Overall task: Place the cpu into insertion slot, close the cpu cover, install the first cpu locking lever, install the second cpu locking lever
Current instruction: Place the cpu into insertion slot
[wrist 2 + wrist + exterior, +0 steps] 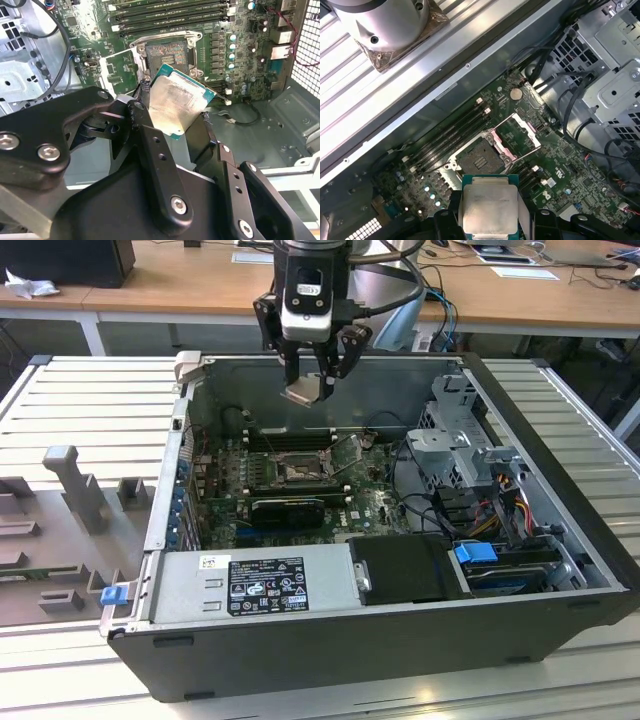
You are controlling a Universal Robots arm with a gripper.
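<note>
My gripper (308,386) hangs above the open computer case, shut on the cpu (303,393), a pale silver square chip held tilted between the fingers. In both wrist views the cpu (174,106) (487,210) sits between the black fingers (150,145), well above the motherboard. The insertion slot (297,469) (167,54) (479,160) lies below on the board with its brownish centre uncovered. The cpu cover (518,135) (118,71) is flipped open beside the slot.
Long black memory slots (288,440) run behind the socket and a black card (288,507) lies in front of it. A metal drive cage (455,445) with cables stands at the exterior view's right. The power supply (255,583) fills the near edge. Grey fixtures (75,490) lie outside the case.
</note>
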